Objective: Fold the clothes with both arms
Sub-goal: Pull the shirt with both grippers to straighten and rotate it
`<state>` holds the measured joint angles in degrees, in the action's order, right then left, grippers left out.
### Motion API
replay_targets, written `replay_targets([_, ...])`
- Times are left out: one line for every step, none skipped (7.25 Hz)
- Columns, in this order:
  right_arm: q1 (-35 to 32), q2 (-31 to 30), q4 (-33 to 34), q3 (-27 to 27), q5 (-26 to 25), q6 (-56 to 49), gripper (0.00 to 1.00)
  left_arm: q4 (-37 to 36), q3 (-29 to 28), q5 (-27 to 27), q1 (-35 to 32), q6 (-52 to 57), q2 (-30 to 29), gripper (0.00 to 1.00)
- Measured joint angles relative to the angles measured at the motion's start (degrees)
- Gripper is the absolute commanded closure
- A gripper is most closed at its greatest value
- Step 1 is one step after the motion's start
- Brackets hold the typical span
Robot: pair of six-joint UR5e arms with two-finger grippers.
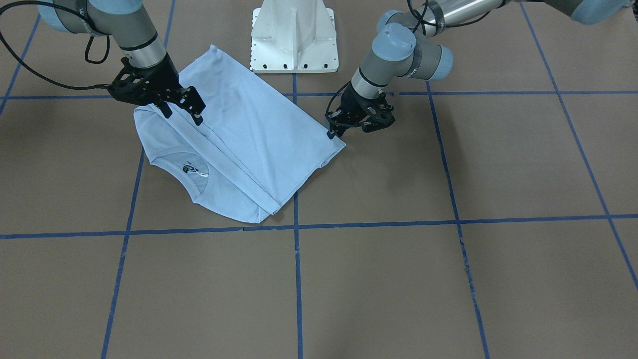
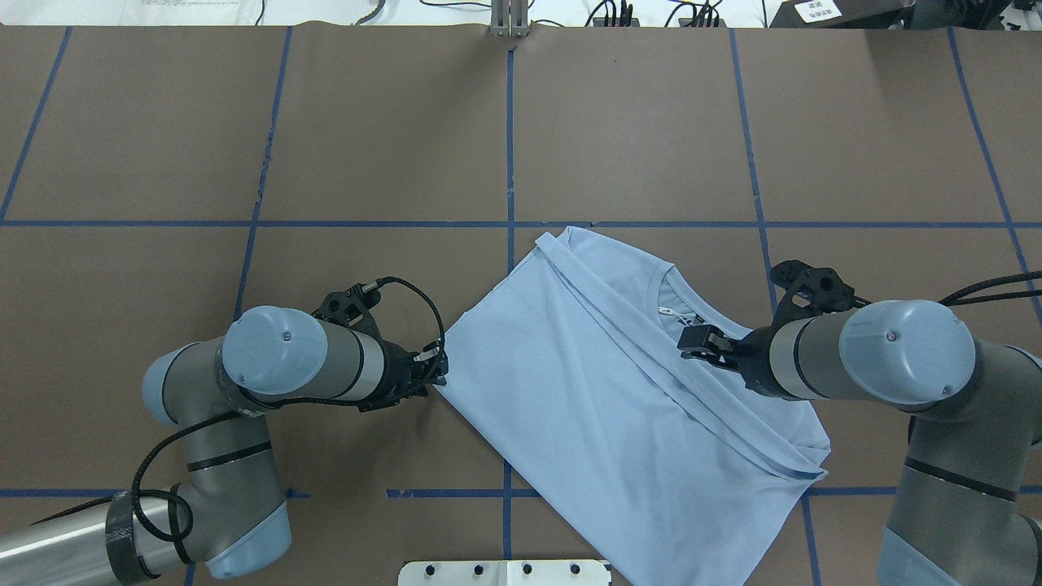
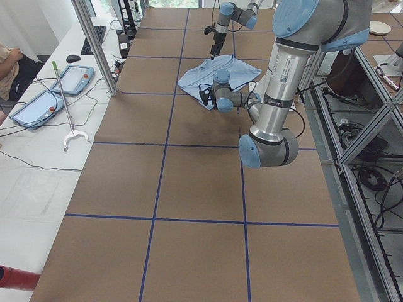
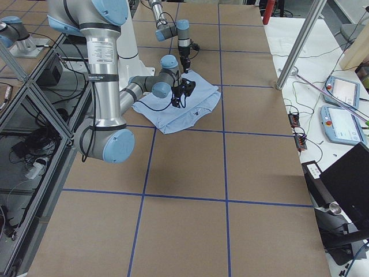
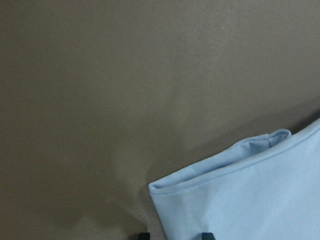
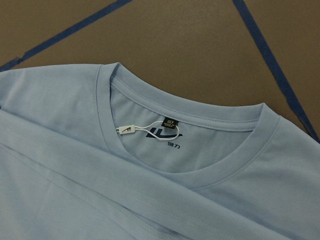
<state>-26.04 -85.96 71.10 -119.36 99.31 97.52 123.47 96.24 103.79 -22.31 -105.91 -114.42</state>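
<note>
The light blue T-shirt (image 1: 249, 144) lies partly folded on the brown table, one side turned over the middle, and it also shows in the overhead view (image 2: 619, 391). Its collar (image 6: 185, 182) and dark neck label (image 6: 165, 133) with a white tag fill the right wrist view. No chest print shows. My left gripper (image 2: 440, 370) is open, low at the shirt's folded corner (image 5: 160, 192), with its fingertips on either side of the edge; it also shows in the front view (image 1: 333, 130). My right gripper (image 2: 698, 340) is open and empty just above the shirt beside the collar, also in the front view (image 1: 183, 113).
The white pedestal base (image 1: 294, 37) stands just behind the shirt. Blue tape lines (image 2: 509, 122) grid the table. A side table with tablets (image 3: 38, 107), a metal post (image 3: 94, 47) and a seated person (image 3: 9, 69) lie beyond the table's far edge.
</note>
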Motion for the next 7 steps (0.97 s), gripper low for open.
replay_targets([-0.1, 0.0, 0.0, 0.0, 0.2, -0.3, 0.0, -0.9, 0.3, 0.0, -0.3, 0.1, 0.0, 1.0])
replay_targets([-0.1, 0.0, 0.0, 0.0, 0.3, -0.4, 0.0, -2.6, 1.2, 0.0, -1.2, 0.5, -0.2, 1.0])
replay_targets([-0.2, 0.0, 0.0, 0.0, 0.4, -0.5, 0.0, -4.2, 2.6, 0.1, -3.0, 2.2, -0.3, 1.0])
replay_targets([-0.4, 0.0, 0.0, 0.0, 0.4, -0.5, 0.0, -5.1, 3.6, 0.2, -5.3, 5.2, -0.5, 1.0])
replay_targets([-0.5, 0.0, 0.0, 0.0, 0.3, -0.4, 0.0, -5.4, 3.6, 0.3, -8.0, 8.9, -0.7, 1.0])
replay_targets([-0.9, 0.4, -0.1, 0.0, 0.2, -0.2, 0.0, -5.3, 2.6, 0.3, -11.2, 12.3, -1.5, 1.0])
replay_targets([-1.2, 1.2, -0.7, 0.0, 0.2, 0.0, 0.0, -5.1, -0.2, 0.2, -14.4, 14.2, -4.0, 1.0])
